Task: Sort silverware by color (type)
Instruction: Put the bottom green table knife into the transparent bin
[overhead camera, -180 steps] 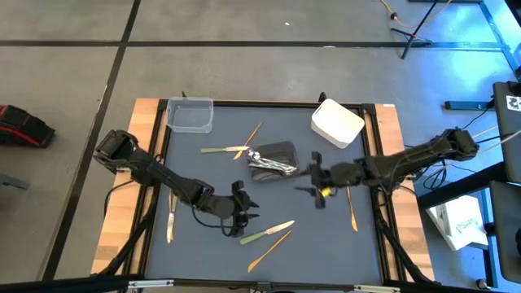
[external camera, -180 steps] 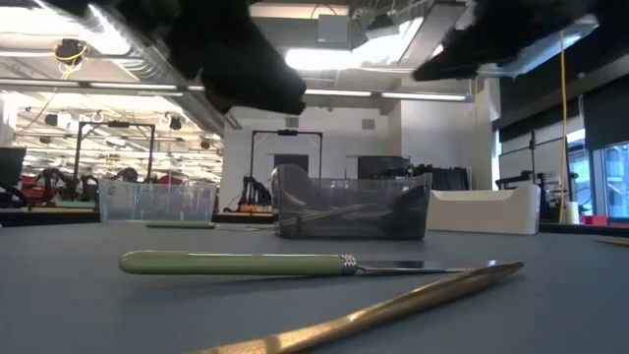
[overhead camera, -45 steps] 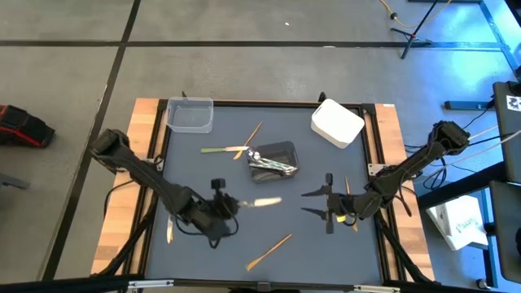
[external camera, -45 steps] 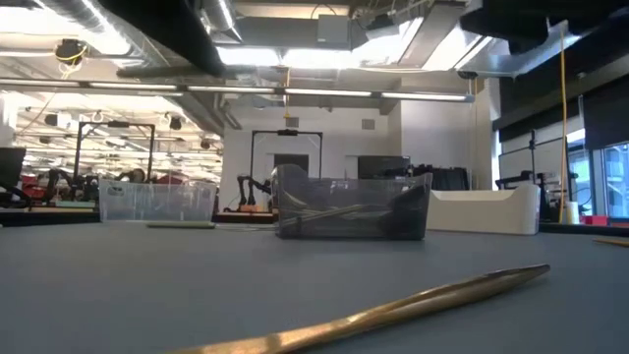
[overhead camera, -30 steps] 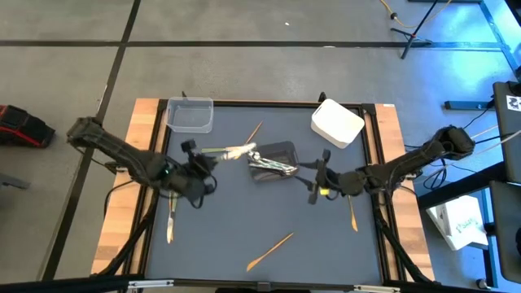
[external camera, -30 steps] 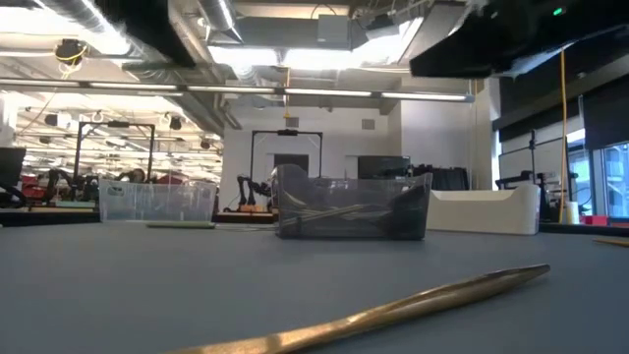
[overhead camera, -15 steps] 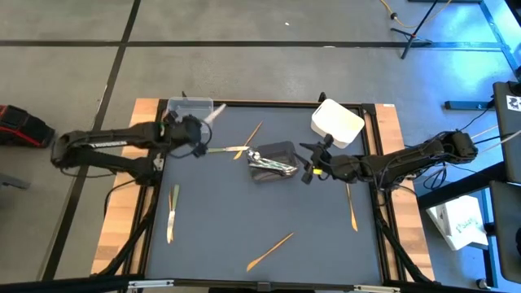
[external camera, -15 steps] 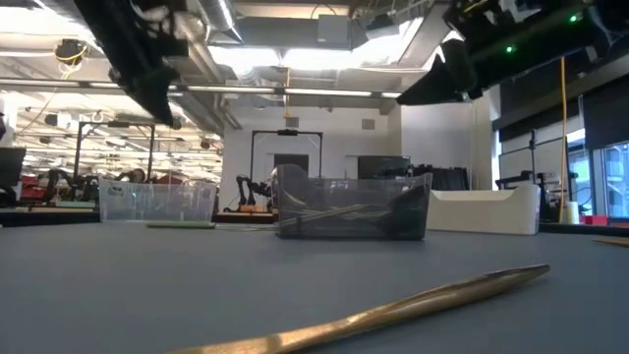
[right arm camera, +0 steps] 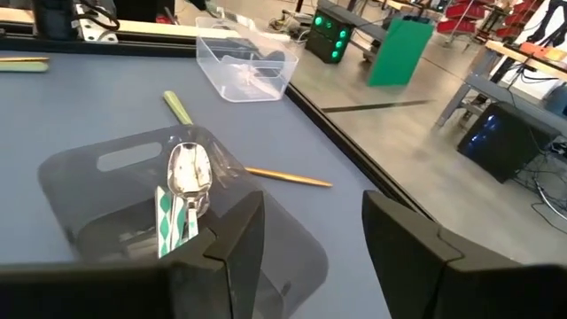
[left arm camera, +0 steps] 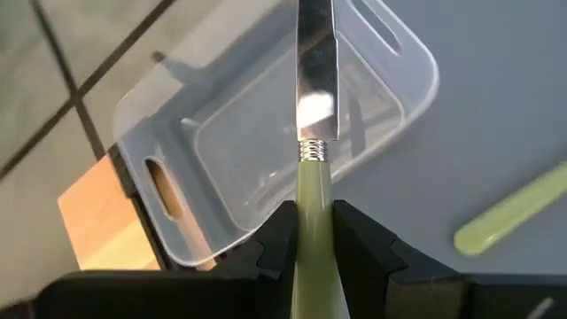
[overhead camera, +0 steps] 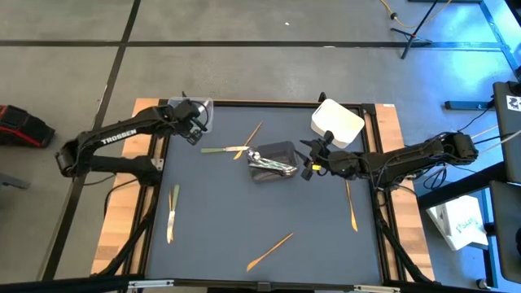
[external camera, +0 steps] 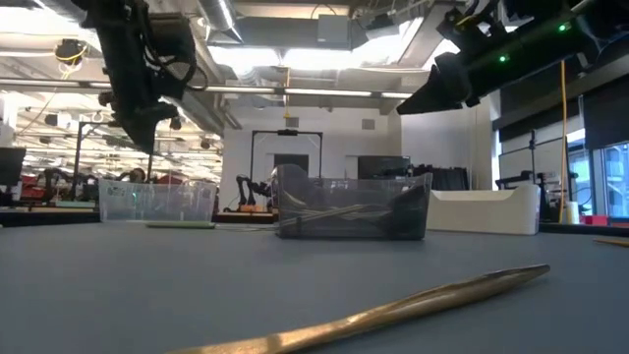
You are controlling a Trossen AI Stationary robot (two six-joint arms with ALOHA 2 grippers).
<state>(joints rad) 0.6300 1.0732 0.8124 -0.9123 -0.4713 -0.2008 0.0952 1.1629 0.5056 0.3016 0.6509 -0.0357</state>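
Note:
My left gripper (overhead camera: 197,124) hangs over the clear tub (overhead camera: 190,115) at the table's far left corner, shut on a knife (left arm camera: 315,115) with a pale green handle and a silver blade. In the middle of the table my right gripper (right arm camera: 306,257) stands open beside the dark grey tub (overhead camera: 273,159), with nothing between its fingers. Silver spoons (right arm camera: 188,177) lie in that tub. A pale green utensil (overhead camera: 215,150) and a tan one (overhead camera: 254,131) lie flat on the mat between the two tubs. My left gripper pinches the knife's green handle (left arm camera: 312,199) between its two fingers (left arm camera: 276,239), just behind the metal collar where the blade starts. The knife runs along the fingers, with its blade (left arm camera: 317,80) sticking out past the fingertips. It is lifted clear, slanting down over the clear tub (left arm camera: 266,142).
A white tub (overhead camera: 336,122) stands at the far right. Tan utensils lie at the near middle (overhead camera: 270,251) and at the right (overhead camera: 351,207). A green-handled knife (overhead camera: 172,213) lies at the mat's left edge. In the low view a tan utensil (external camera: 393,310) lies in front.
My left gripper has carried the green knife from left of the table's middle toward the far left corner, turning as it went, and now holds it over the clear tub. My right gripper has moved a little toward the far edge, up to the dark grey tub.

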